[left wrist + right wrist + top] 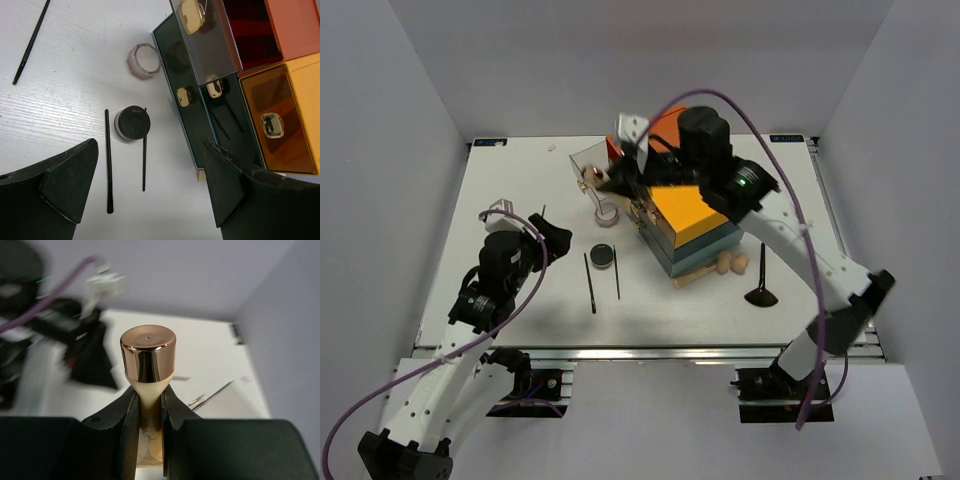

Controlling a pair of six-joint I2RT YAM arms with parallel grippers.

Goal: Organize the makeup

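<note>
The top view shows the drawer box (695, 215) mid-worktop (520, 170) with the right arm (770, 215) reaching over its far left corner. The right wrist view shows the right claw (149, 400) pinching the beige tube (148, 360), whose long axis runs along the fingers with the gold cap pointing out past their tips. The left claw (150, 167) gapes wide and empty above two thin black sticks (108, 160) that lie parallel, flanking the round black compact (132, 123).

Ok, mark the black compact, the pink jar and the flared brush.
Black compact (132, 123), left wrist view, centre of its lid.
Pink jar (144, 60), left wrist view, middle of its top.
Flared brush (761, 297), top view, its flared head.
</note>
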